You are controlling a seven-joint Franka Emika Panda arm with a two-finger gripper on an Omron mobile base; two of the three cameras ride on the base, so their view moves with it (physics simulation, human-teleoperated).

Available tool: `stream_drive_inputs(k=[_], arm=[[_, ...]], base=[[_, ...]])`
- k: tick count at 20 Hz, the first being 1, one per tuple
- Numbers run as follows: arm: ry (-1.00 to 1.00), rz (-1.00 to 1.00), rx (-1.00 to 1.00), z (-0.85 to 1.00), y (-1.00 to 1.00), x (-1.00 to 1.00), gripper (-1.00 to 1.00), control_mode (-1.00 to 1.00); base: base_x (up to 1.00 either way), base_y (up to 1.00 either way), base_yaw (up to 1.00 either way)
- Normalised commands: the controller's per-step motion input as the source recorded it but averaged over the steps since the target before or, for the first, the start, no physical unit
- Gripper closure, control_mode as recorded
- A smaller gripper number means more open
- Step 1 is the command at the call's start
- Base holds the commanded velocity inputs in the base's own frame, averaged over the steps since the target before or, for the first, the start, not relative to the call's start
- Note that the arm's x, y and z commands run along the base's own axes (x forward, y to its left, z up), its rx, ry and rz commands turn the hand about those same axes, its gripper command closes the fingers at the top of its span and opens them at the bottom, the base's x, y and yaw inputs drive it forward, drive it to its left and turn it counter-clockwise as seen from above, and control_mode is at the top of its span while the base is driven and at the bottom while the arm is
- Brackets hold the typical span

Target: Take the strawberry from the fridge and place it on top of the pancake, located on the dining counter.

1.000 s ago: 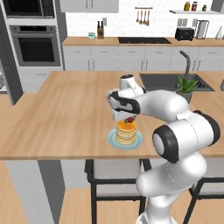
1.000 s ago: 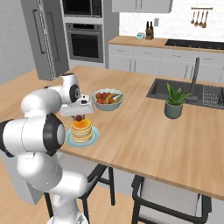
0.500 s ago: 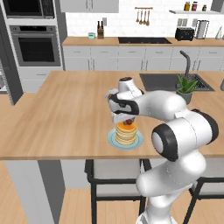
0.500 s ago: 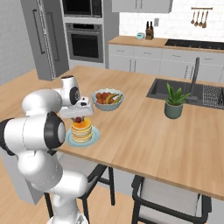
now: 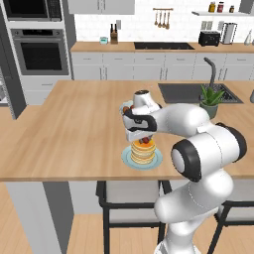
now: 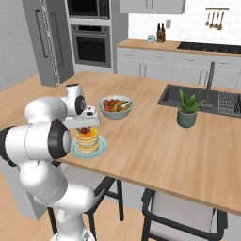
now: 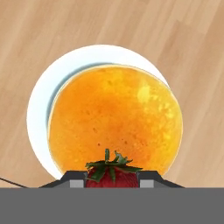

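Strawberry point(image 7: 111, 173), small, red and green-capped, sits clamped between my gripper point(image 5: 144, 140) fingers, poised over the near edge of the syrupy tan pancake stack point(image 7: 114, 120). Beneath me lies the long light-wood dining counter point(image 5: 74, 124), then the pale blue plate point(image 5: 127, 158). Over the last second I have dropped slightly toward the stack, so release looks close. My fingers stay closed on the berry.
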Motion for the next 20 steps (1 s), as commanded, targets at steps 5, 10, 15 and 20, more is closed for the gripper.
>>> stream_drive_inputs(k=[5, 10, 15, 20], arm=[[0.00, 0.00, 0.00, 0.12, 0.00, 0.11, 1.00, -1.00], [0.00, 0.00, 0.00, -0.01, 0.00, 0.18, 1.00, -1.00], [0.00, 0.00, 0.00, -0.15, 0.00, 0.11, 1.00, -1.00], [0.00, 0.00, -0.02, -0.35, 0.00, 0.10, 1.00, -1.00]], base=[[0.00, 0.00, 0.00], [0.00, 0.00, 0.00], [0.00, 0.00, 0.00], [0.00, 0.00, 0.00]])
